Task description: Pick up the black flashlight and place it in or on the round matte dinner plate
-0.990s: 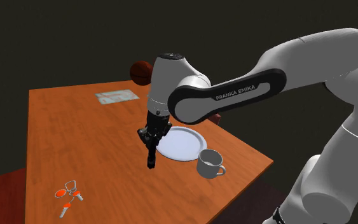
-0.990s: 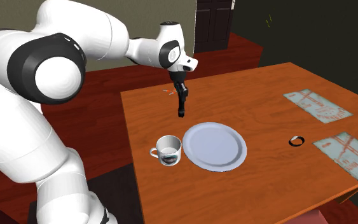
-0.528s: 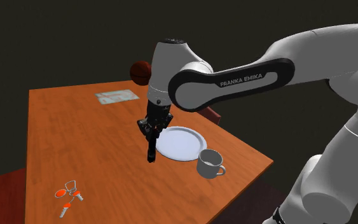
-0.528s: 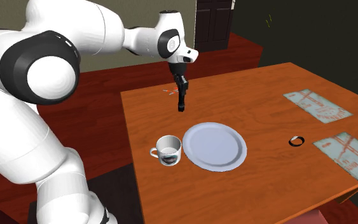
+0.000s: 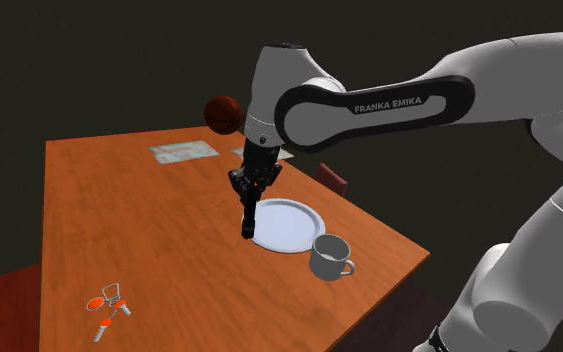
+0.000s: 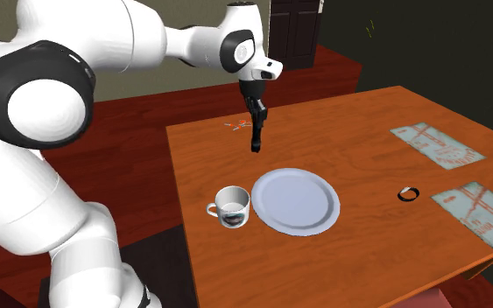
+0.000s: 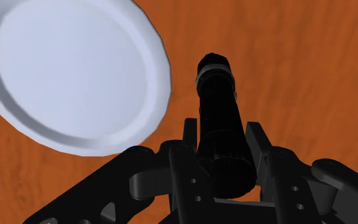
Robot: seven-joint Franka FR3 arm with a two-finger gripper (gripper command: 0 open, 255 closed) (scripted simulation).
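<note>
My gripper (image 5: 250, 188) (image 6: 255, 115) (image 7: 225, 143) is shut on the black flashlight (image 5: 248, 218) (image 6: 256, 136) (image 7: 219, 111), which hangs nearly upright below the fingers, well above the wooden table (image 5: 119, 220) (image 6: 384, 140). The round pale plate (image 5: 285, 225) (image 6: 295, 199) (image 7: 69, 70) lies flat on the table. In the shoulder view the flashlight's lower end overlaps the plate's left rim. In the wrist view the flashlight points down at bare wood just beside the plate's rim.
A white mug (image 5: 329, 257) (image 6: 230, 206) stands beside the plate, toward the stand. Orange keys (image 5: 107, 304) (image 6: 237, 125) lie near a table corner. Paper sheets (image 5: 182, 151) (image 6: 435, 144) and a small dark ring (image 6: 407, 192) lie farther off. A brown ball (image 5: 223, 113) shows behind the table.
The arm has lifted the held flashlight higher and carried it toward the plate, to the shoulder view's right. The grip stayed shut.
</note>
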